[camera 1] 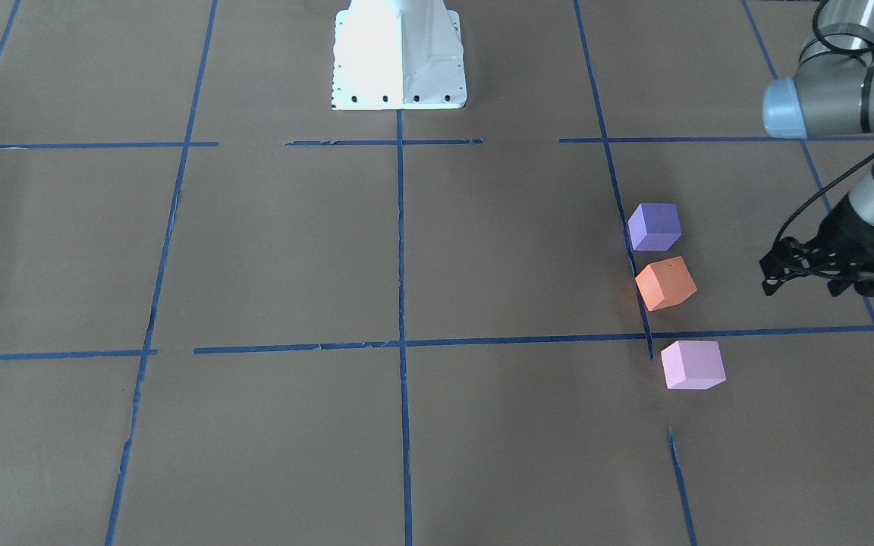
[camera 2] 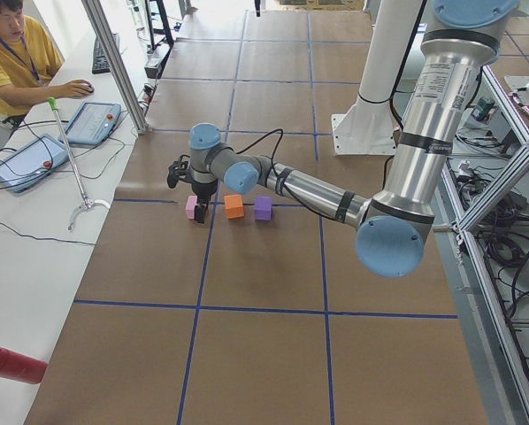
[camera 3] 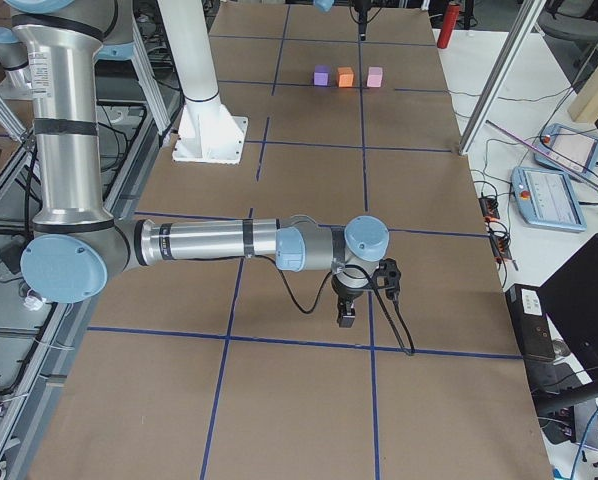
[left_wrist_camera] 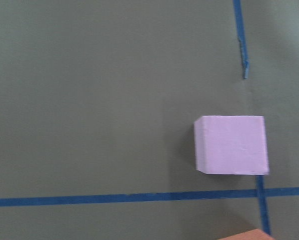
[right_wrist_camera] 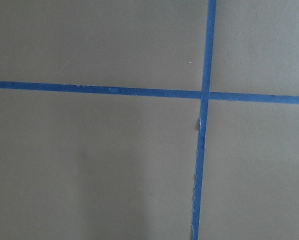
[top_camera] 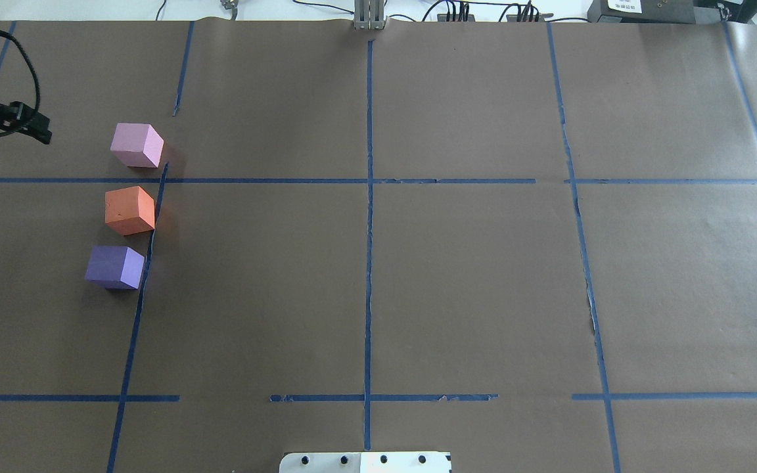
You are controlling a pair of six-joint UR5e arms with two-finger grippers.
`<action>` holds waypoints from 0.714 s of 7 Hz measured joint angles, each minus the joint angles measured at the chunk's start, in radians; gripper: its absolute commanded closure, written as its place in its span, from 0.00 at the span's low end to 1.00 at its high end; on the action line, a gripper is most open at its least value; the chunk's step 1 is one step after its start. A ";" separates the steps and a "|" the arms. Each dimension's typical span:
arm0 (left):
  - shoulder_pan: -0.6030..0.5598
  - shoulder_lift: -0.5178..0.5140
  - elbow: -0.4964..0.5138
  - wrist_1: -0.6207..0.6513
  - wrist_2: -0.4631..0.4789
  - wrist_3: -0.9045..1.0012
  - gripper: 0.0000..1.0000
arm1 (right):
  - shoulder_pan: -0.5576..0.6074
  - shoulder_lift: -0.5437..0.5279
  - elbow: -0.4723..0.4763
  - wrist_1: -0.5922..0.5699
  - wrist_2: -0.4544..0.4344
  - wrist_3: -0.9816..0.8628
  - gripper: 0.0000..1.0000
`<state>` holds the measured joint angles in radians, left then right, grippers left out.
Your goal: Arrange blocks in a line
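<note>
A robotics lab: two industrial arms at a table covered in brown paper with a blue tape grid, aluminium frame posts, teach pendants, cables, and an operator at a keyboard.

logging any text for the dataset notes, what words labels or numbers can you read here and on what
No text reads clearly in any view.
The white label on the black box at the far table edge: print too small to read.
The orange block, purple block and pink block: no marks on the faces shown.
</note>
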<state>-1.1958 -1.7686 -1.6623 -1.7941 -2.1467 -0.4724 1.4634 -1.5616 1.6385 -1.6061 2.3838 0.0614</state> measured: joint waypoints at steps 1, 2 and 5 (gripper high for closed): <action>-0.080 0.051 0.009 0.008 -0.004 0.166 0.00 | 0.000 0.000 0.000 0.000 0.000 0.000 0.00; -0.157 0.105 0.026 0.011 -0.019 0.323 0.00 | 0.000 0.000 0.000 0.000 0.000 0.000 0.00; -0.308 0.209 0.067 0.020 -0.099 0.580 0.00 | 0.000 0.000 0.000 0.000 0.000 0.000 0.00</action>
<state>-1.5035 -1.5599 -1.5949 -1.7740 -2.2456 0.1078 1.4634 -1.5616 1.6383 -1.6061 2.3838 0.0614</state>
